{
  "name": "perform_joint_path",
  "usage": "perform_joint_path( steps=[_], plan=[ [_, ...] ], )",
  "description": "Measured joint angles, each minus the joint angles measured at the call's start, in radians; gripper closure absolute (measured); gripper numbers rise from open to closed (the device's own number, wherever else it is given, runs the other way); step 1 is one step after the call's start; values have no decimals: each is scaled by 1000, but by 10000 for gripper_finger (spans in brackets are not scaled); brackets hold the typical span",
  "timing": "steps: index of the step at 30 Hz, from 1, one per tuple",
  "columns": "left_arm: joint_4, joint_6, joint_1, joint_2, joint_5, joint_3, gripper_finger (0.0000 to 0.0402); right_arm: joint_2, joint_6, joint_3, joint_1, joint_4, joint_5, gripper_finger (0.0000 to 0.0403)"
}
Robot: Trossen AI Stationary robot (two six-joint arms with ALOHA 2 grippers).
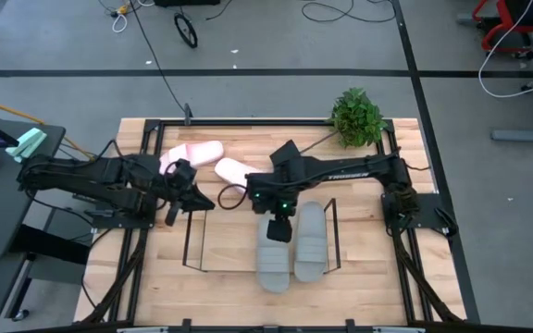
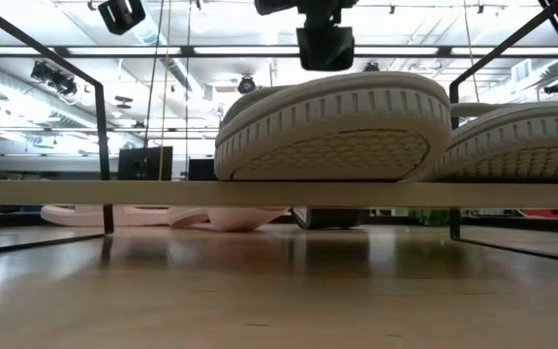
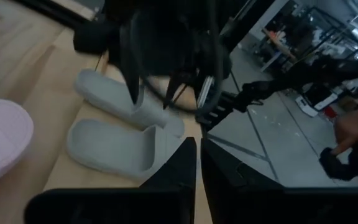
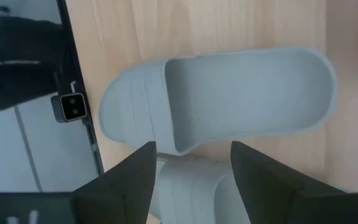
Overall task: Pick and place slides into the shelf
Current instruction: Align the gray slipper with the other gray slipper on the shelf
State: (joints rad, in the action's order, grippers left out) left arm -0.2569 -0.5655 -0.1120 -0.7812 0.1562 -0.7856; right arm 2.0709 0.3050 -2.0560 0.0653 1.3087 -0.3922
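My right claw [image 1: 277,228] hangs open over a grey slide [image 1: 273,254] in the shelf [image 1: 192,242]; lifting carelessly could snag it. Left claw [image 1: 176,211] is closed, empty.

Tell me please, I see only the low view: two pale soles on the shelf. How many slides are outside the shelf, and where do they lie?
Observer: Two pink slides lie on the table, on the far side of the shelf from your camera, toward its left end.
Operator: Is the right end effector holding something?
Observer: No. The right end effector is open above the grey slides and grips nothing.
Operator: And the left one?
Observer: The left end effector is shut and empty, beside the pink slides.
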Motion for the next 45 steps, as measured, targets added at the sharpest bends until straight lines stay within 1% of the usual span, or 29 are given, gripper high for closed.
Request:
perform_joint_path(
  steps=[4,9,14,20,26,35,39,45],
  plan=[
    [1,15,0,38,-1,0,370,13,-33,0,-17,-1,-15,190],
    [5,63,2,76,-2,-1,378,38,-38,0,-34,-35,-47,190],
    [8,105,2,117,-2,-1,383,64,-56,0,-38,-47,-113,190],
    [9,129,2,158,-5,-1,374,94,-60,0,-48,-76,-204,190],
    [4,179,2,192,-5,-1,368,134,-63,0,-49,-92,-249,190],
    [-13,184,2,222,-5,-1,378,173,-73,0,-45,-93,-331,190],
    [-30,181,2,232,-5,-1,372,183,-85,0,-39,-83,-348,190],
    [-44,167,2,241,-5,-1,366,183,-98,1,-34,-80,-346,190]
  ],
)
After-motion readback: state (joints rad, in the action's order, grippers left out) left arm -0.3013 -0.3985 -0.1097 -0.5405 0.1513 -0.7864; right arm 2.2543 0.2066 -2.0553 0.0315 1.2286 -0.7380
